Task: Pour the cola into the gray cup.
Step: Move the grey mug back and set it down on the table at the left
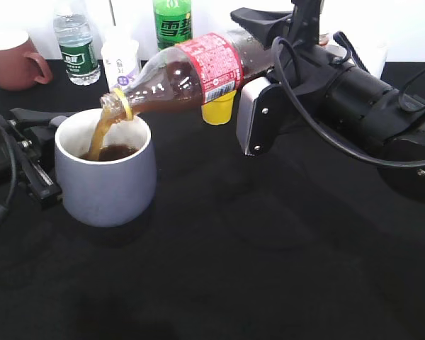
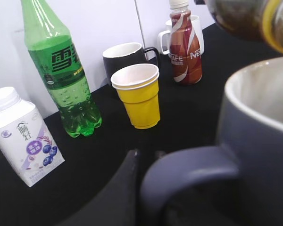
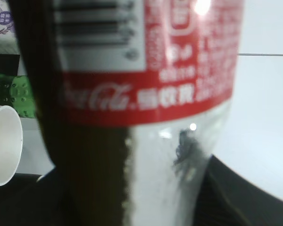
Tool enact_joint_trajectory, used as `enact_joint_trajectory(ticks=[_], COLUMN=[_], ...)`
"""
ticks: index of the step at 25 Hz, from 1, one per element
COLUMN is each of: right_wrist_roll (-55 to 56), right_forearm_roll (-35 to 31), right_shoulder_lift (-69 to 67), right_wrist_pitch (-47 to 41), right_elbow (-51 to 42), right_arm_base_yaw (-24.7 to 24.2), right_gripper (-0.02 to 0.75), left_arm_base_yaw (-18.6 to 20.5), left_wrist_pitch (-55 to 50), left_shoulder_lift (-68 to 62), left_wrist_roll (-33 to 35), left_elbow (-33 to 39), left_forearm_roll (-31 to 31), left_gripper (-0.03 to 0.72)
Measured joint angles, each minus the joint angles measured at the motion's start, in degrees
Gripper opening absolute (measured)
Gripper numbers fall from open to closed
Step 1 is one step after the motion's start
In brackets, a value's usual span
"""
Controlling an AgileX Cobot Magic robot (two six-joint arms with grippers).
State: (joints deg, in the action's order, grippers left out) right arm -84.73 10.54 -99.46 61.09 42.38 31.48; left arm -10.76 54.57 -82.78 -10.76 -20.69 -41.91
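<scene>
- Two arms share the job: the right gripper (image 1: 258, 106) is clamped around the lower body of the cola (image 1: 191, 74), and the left gripper (image 1: 28, 152) sits at the handle side of the gray cup (image 1: 106, 173).
- Cola bottle lies tipped nearly flat, neck down to the left, its mouth just above the cup's far rim; a brown stream runs into the cup, which stands upright on the black table (image 1: 269, 269).
- Pouring is the step in hand, and dark liquid already pools low inside the cup.
- Left wrist view shows the cup's handle (image 2: 188, 167) right by a dark finger (image 2: 118, 197), but I cannot tell whether the jaws grip it or merely stand beside it.
- Next move, as I judge it: keep the mouth over the opening, then tilt the bottle back upright before the level nears the rim.
- Nearby yellow cup (image 2: 139, 96) and Sprite bottle (image 2: 61, 70) stand well apart from the pour.
</scene>
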Motion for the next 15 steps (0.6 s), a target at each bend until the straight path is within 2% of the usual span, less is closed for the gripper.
enact_joint_trajectory(ticks=[2,5,7,11,13,15], right_wrist_roll=[0.6,9.6,14.8,23.5,38.0,57.7], right_forearm_roll=[-0.1,-0.4,-0.2,-0.1,-0.8,-3.0], right_shoulder_lift=[0.0,0.0,0.0,0.0,0.0,0.0], right_wrist_pitch=[0.0,0.0,0.0,-0.1,-0.1,-0.1], right_elbow=[0.1,0.1,0.1,0.1,0.1,0.1], right_arm_base_yaw=[0.0,0.0,0.0,0.0,0.0,0.0], right_gripper=[0.393,0.393,0.393,0.393,0.393,0.393], left_arm_base_yaw=[0.0,0.0,0.0,-0.1,-0.1,-0.1], left_wrist_pitch=[0.0,1.4,3.1,4.1,4.2,4.0], left_shoulder_lift=[0.0,0.0,0.0,0.0,0.0,0.0], left_wrist_roll=[0.1,0.1,0.1,0.1,0.1,0.1], left_elbow=[0.0,0.0,0.0,0.0,0.0,0.0], left_forearm_roll=[0.0,1.1,4.2,4.5,5.0,8.5], left_gripper=[0.050,0.050,0.050,0.050,0.050,0.050])
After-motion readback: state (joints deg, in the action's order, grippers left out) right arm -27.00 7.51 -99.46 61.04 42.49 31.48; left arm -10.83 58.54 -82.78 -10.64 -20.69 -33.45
